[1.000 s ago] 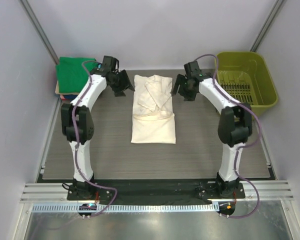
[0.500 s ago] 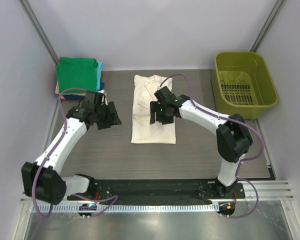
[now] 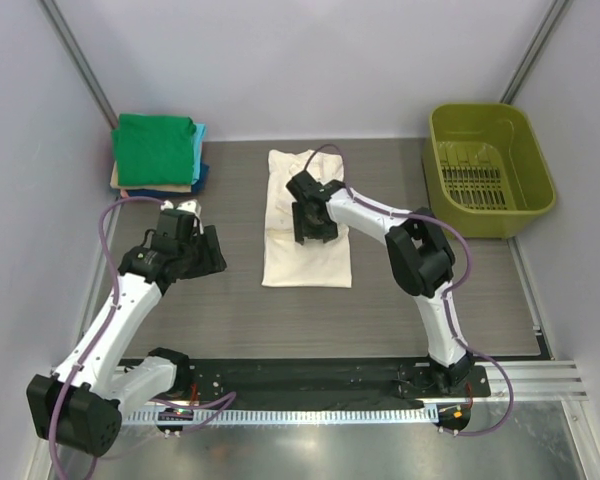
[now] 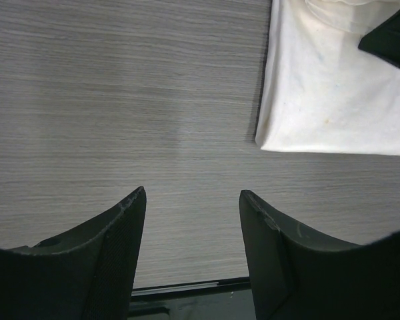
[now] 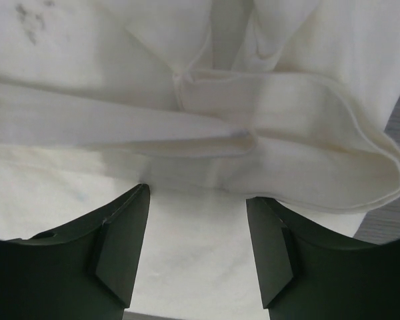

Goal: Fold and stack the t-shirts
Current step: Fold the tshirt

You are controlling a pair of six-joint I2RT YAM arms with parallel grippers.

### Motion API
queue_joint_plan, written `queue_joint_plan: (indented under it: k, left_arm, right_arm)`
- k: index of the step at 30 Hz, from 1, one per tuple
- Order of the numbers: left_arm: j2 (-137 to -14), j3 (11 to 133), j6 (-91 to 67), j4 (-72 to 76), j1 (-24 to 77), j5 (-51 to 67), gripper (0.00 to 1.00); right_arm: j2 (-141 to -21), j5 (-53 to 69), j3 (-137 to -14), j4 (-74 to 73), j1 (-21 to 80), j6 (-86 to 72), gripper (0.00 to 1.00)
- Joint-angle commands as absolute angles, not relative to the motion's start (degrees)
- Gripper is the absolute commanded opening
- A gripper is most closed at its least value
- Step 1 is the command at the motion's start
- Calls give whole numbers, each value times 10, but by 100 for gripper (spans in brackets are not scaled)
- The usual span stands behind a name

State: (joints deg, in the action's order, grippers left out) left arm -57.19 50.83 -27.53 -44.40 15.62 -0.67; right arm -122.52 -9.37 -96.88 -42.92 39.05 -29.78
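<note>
Top view: the cream t-shirt (image 3: 306, 266) lies partly folded on the counter (image 3: 230, 312). The right end effector (image 3: 312, 234) hovers over its middle, and the left end effector (image 3: 211, 258) sits to its left.

Left wrist: jaws part-open, empty.

Right wrist: jaws part-open, gripping nothing.

I judge the cloth light and limp, so I'd pinch its doubled fold.

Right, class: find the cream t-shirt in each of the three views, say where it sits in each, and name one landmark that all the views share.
Top view: the cream t-shirt lies mid-table, between the two arms.
Left wrist view: only one corner of the cream t-shirt shows, at the upper right.
Right wrist view: the cream t-shirt fills nearly the whole picture.
Shared landmark: the grey wood-grain table, bare beside the shirt in every view.
</note>
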Motion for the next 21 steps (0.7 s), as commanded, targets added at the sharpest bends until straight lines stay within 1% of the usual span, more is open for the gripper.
queue_joint_plan:
  k: [1, 4, 7, 8, 9, 11, 12, 13, 14, 16, 17, 19, 20, 21]
  left_arm:
    - [-578, 519, -258, -433, 155, -15, 59]
    - [-577, 519, -257, -432, 155, -11, 59]
    - [-570, 516, -258, -431, 155, -15, 59]
    - [-570, 516, -258, -431, 156, -16, 59]
    - [-570, 516, -259, -430, 156, -17, 59]
    - [-573, 516, -260, -430, 155, -16, 59]
    - [-575, 516, -266, -431, 155, -16, 59]
    - [-577, 516, -273, -427, 155, -11, 59]
    - [-579, 514, -281, -424, 155, -4, 59]
    - [-585, 503, -310, -400, 156, 46, 59]
    - [-589, 498, -322, -389, 156, 62, 59]
    - [-603, 474, -363, -340, 155, 97, 59]
    - [-613, 464, -376, -323, 155, 121, 59]
    - [-620, 451, -387, -308, 156, 127, 59]
  right_arm:
    - [-1256, -147, -1036, -470, 394, -277, 66]
    - [-1302, -166, -1111, -497, 386, -272, 66]
    - [-1371, -181, -1255, -547, 360, -262, 66]
    - [-1390, -182, -1359, -563, 351, -263, 66]
    - [-1410, -179, -1411, -579, 340, -265, 66]
    - [-1426, -150, -1498, -596, 311, -272, 66]
    - [-1416, -146, -1497, -592, 303, -275, 67]
    - [-1398, -145, -1479, -565, 299, -270, 67]
    - [-1341, -149, -1404, -546, 296, -265, 69]
    - [-1272, -154, -1300, -480, 296, -262, 71]
    - [-1211, -145, -1195, -459, 294, -263, 71]
    - [-1153, -132, -1099, -421, 292, -268, 72]
    - [-1128, -125, -1012, -411, 289, -277, 72]
    - [-1075, -96, -968, -398, 285, -279, 73]
